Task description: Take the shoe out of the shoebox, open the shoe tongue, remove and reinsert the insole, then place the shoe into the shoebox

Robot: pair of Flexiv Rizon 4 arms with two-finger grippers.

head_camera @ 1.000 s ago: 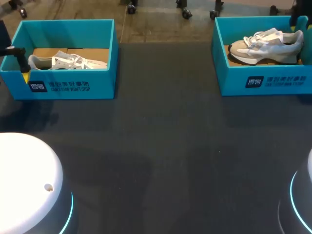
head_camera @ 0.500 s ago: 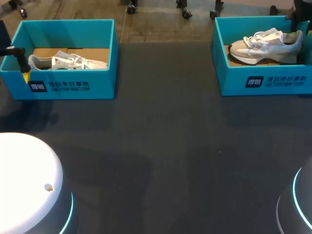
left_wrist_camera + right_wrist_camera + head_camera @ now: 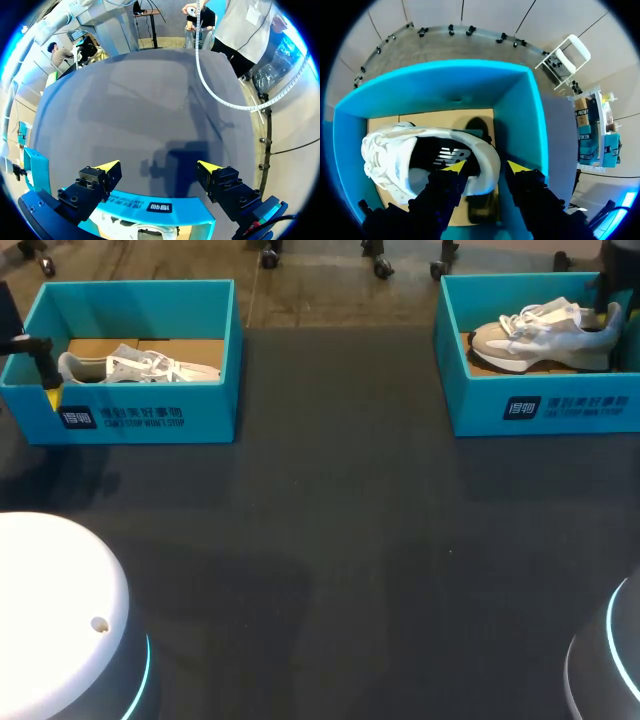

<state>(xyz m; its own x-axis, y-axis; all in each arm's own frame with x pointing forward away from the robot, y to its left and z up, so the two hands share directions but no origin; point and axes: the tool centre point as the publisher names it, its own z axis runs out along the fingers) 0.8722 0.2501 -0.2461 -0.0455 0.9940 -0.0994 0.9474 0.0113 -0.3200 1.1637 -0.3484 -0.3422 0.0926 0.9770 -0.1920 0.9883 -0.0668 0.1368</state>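
A grey-and-white shoe [image 3: 540, 335] lies in the teal shoebox [image 3: 540, 405] at the back right, toe toward the table's middle. My right gripper [image 3: 603, 308] comes down on its heel. In the right wrist view the right gripper [image 3: 487, 166] is part open around the heel of the shoe [image 3: 420, 150]: one finger is inside the opening and the other is outside, by the shoebox wall [image 3: 517, 115]. The dark insole shows inside. My left gripper [image 3: 48, 390] is open at the left end of a second teal box [image 3: 150, 420]. In the left wrist view the left gripper [image 3: 157, 167] spreads wide above that box's wall [image 3: 165, 207].
The second box at the back left holds another white shoe [image 3: 140, 367]. The dark table mat [image 3: 330, 540] stretches between and in front of the two boxes. The white bases of my arms sit at the front corners [image 3: 60, 620].
My right gripper has come down a little over the shoe's heel and its fingers have drawn slightly closer. The left arm and both boxes have stayed put.
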